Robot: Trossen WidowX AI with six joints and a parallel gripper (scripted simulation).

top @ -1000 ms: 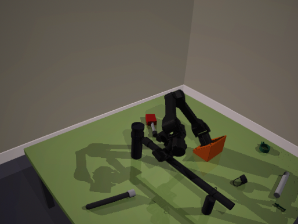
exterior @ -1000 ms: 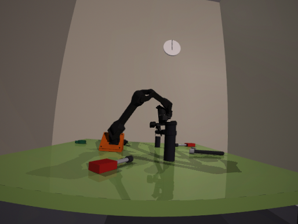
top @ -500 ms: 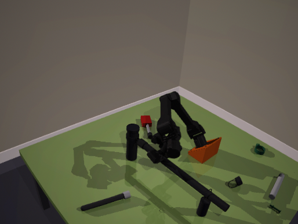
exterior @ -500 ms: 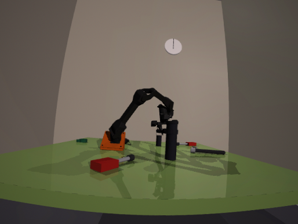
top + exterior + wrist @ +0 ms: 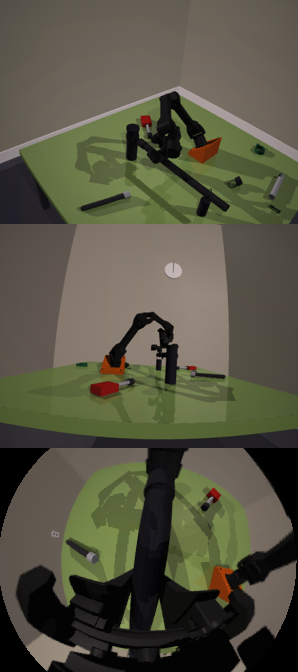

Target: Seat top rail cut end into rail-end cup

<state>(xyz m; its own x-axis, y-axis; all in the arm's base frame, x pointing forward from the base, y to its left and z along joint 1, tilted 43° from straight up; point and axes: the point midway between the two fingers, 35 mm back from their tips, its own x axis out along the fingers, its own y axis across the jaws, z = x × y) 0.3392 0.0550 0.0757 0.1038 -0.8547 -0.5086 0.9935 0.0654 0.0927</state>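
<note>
The big post stands upright, its band high near the post cap. The black top rail slopes from beside the post to the loop cap on the small post and extends past it. My gripper is shut on the rail, a short way from the big post. At the top of the wrist view, the rail meets a wider black collar, seemingly the rail-end cup. Dark overlapping parts hide how deeply the cut end sits in it.
The orange arm base stands beside the rail. A red-headed mallet lies behind the post. A black bar with a pale end lies in front. A green ring and grey tube lie right.
</note>
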